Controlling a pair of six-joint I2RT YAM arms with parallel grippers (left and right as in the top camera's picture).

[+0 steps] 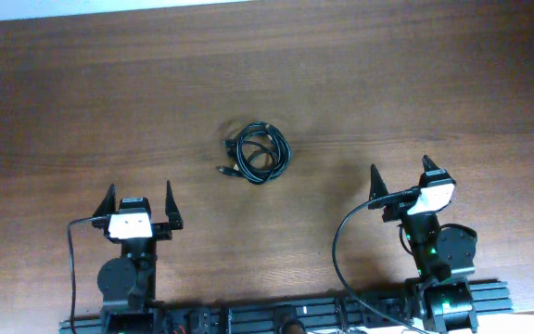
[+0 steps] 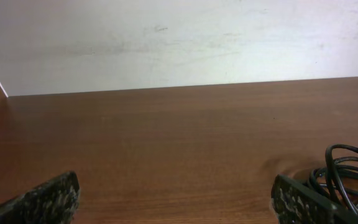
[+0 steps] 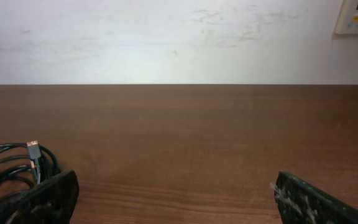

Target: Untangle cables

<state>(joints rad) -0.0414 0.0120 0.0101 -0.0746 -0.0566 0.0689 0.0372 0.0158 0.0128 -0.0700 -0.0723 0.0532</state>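
The brown wooden counter (image 1: 82, 93) has both arms at its near edge, well apart from each other. The left tool (image 1: 140, 191) has its fingers spread wide with nothing between them, and the right tool (image 1: 400, 167) is likewise spread and empty. The cables (image 1: 258, 153) lie as a small coiled black bundle near the middle of the counter, ahead of both arms and roughly between them, touched by neither. The step in hand, as I judge it, is the first reach. To do it well, one tool should come down on an outer loop at the bundle's edge and hold it, while the other takes a free end rather than the thick of the coil. Drawing the two apart slowly and low over the counter should open the loops instead of tightening a knot. The overhead view gives the bundle's whole outline and its place relative to both arms, but the ends are too small there to sort out. The right wrist view, at its lower left, shows a metal-tipped plug (image 3: 33, 148) standing up out of the loops, a fair target. The left wrist view catches only some loops at its lower right, partly behind a finger.
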